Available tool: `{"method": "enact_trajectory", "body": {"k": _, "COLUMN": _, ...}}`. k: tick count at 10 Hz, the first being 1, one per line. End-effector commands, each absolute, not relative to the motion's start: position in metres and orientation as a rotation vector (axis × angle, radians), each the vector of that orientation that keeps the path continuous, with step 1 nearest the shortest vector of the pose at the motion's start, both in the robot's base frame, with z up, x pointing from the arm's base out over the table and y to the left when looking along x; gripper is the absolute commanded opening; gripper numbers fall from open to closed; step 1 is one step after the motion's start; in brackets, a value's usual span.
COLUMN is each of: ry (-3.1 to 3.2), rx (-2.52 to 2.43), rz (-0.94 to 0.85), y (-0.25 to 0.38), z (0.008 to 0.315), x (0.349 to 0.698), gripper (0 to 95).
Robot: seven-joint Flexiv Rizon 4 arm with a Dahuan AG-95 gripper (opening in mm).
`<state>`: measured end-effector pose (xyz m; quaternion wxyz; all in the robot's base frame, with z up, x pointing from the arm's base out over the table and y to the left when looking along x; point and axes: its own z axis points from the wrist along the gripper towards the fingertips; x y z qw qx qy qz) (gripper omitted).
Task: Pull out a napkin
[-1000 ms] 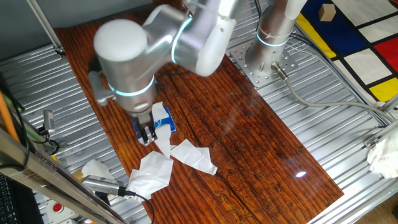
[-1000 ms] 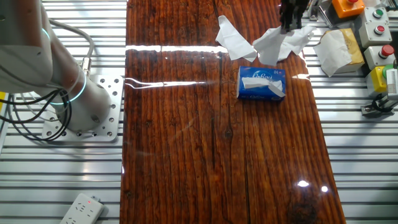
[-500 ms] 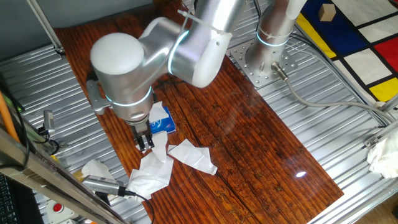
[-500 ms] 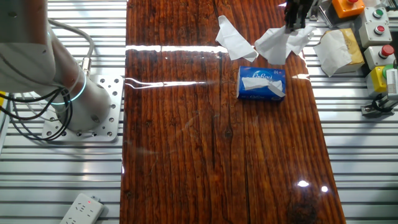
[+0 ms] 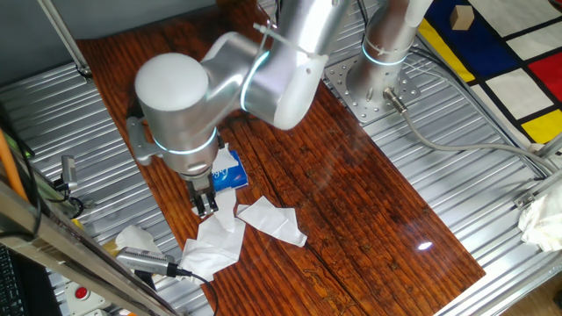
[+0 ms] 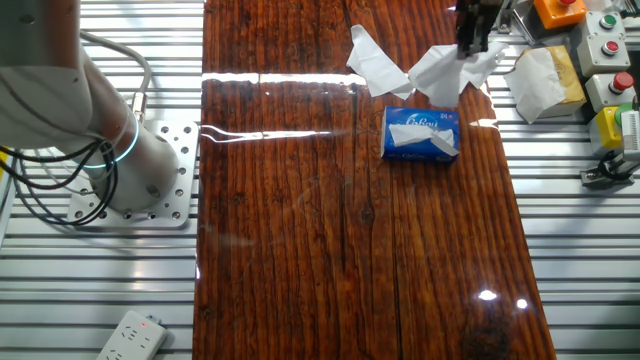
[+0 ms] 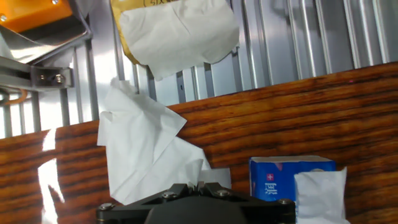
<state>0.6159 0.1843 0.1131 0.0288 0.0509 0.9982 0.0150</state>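
Since a second ago the gripper [image 7: 198, 185], pinched shut on the napkin [image 7: 146, 152], has lowered it beside the tissue pack [image 7: 289, 177] (at three o'clock). Thin paper could tear under a jerk.

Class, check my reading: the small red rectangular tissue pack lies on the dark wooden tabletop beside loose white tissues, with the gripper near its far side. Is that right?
Not quite. The small rectangular tissue pack is blue with white lettering, not red, as the other fixed view shows. It does lie on the dark wooden tabletop beside loose white tissues, with the gripper nearby.
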Motion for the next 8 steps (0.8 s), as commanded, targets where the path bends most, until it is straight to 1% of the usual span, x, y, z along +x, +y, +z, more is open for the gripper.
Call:
{"method": "enact_trajectory", "body": {"k": 1, "ry": 3.077, "rx": 0.157, "rz": 0.048, "y": 0.185, "z": 0.107, "x": 0.617, "gripper": 0.0}}
{"method": "enact_trajectory", "body": {"k": 5, "ry": 3.053, "rx": 0.151, "rz": 0.048, "y": 0.186, "z": 0.084, "x": 0.616, "gripper": 0.0}}
{"method": "enact_trajectory", "body": {"k": 8, "ry": 3.038, "rx": 0.15, "rz": 0.044, "y": 0.187, "z": 0.074, "x": 0.615, "gripper": 0.0}}
